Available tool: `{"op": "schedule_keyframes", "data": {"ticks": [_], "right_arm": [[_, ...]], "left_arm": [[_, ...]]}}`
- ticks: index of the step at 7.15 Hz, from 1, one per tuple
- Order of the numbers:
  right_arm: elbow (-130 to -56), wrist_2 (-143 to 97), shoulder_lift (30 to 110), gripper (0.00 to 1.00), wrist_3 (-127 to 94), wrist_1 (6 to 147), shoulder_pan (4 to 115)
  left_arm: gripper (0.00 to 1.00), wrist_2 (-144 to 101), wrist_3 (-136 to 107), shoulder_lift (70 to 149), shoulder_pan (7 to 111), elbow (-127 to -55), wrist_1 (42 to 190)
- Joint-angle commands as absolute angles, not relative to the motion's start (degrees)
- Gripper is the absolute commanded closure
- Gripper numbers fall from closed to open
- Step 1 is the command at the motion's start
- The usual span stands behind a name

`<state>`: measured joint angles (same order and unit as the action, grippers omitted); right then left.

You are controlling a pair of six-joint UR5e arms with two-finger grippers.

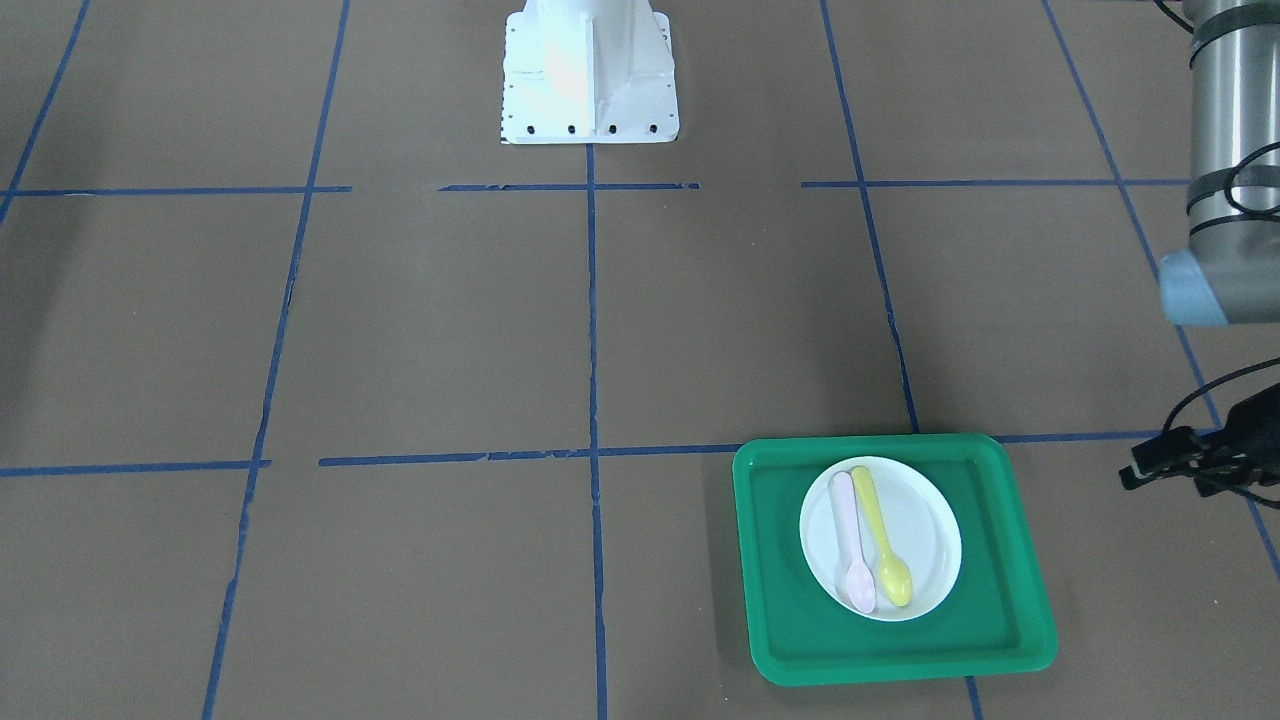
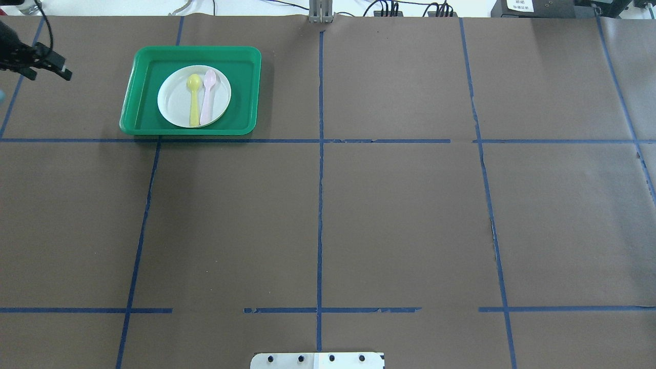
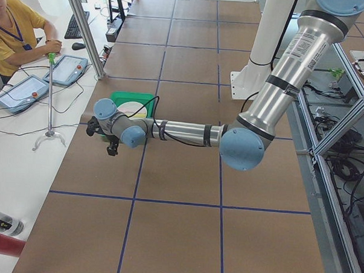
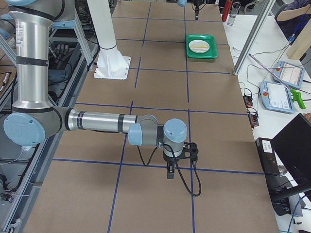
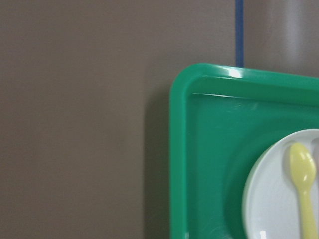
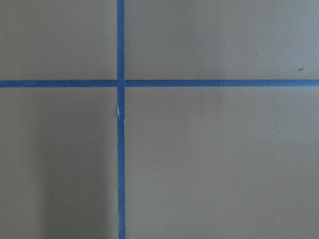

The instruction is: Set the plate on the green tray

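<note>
The small white plate (image 1: 932, 530) lies flat inside the green tray (image 1: 785, 570) with two spoons on it. In the overhead view the plate (image 2: 174, 100) sits in the middle of the tray (image 2: 146, 77) at the far left. The left wrist view shows a tray corner (image 5: 209, 149) and the plate's edge (image 5: 269, 199). My left gripper (image 2: 45, 72) hangs off the tray's outer side, apart from it, its fingers spread and empty; it also shows in the front view (image 1: 1168, 478). My right gripper (image 4: 170, 172) is far from the tray, over bare table; it is open and empty.
A pink spoon (image 1: 852, 545) and a yellow spoon (image 1: 882, 540) lie side by side on the plate. The white robot base (image 1: 588, 70) stands at the table's near edge. Blue tape lines (image 6: 119, 149) grid the brown table. An operator (image 3: 14, 32) sits beyond the table's end.
</note>
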<state>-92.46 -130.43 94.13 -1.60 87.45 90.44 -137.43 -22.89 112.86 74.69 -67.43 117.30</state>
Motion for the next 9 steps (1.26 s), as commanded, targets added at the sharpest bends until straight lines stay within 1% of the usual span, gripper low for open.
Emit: {"op": "schedule_keyframes", "data": {"ticks": [1, 2, 3, 4, 5, 6, 8, 9], "right_arm": [[-92.5, -130.4, 94.1, 0.00, -1.7, 87.5, 90.4], [-92.5, -130.4, 94.1, 0.00, -1.6, 87.5, 90.4], [-92.5, -130.4, 94.1, 0.00, -1.7, 87.5, 90.4], [-92.4, -130.4, 94.1, 0.00, -1.6, 87.5, 90.4], [-92.5, -130.4, 94.1, 0.00, -1.6, 87.5, 90.4], [-92.5, -130.4, 94.1, 0.00, -1.6, 87.5, 90.4], [-92.4, -130.4, 94.1, 0.00, -1.6, 87.5, 90.4], [-92.4, -130.4, 94.1, 0.00, -1.6, 87.5, 90.4]], "left_arm": [[0.00, -137.5, -14.3, 100.7, 77.8, -76.0, 113.8], [0.00, -137.6, -7.1, 96.8, 80.4, -76.1, 112.5], [0.00, -137.6, 2.8, 92.2, 85.3, -76.2, 108.8], [0.00, -137.7, 10.6, 87.4, 87.2, -78.0, 106.7], [0.00, -137.8, 10.8, 85.1, 87.5, -82.1, 100.1], [0.00, -137.9, 9.9, 86.0, 90.3, -85.6, 87.6], [0.00, -137.9, 9.0, 85.5, 91.1, -86.6, 85.9], [0.00, -137.4, 9.1, 85.5, 91.2, -88.8, 86.2]]}}
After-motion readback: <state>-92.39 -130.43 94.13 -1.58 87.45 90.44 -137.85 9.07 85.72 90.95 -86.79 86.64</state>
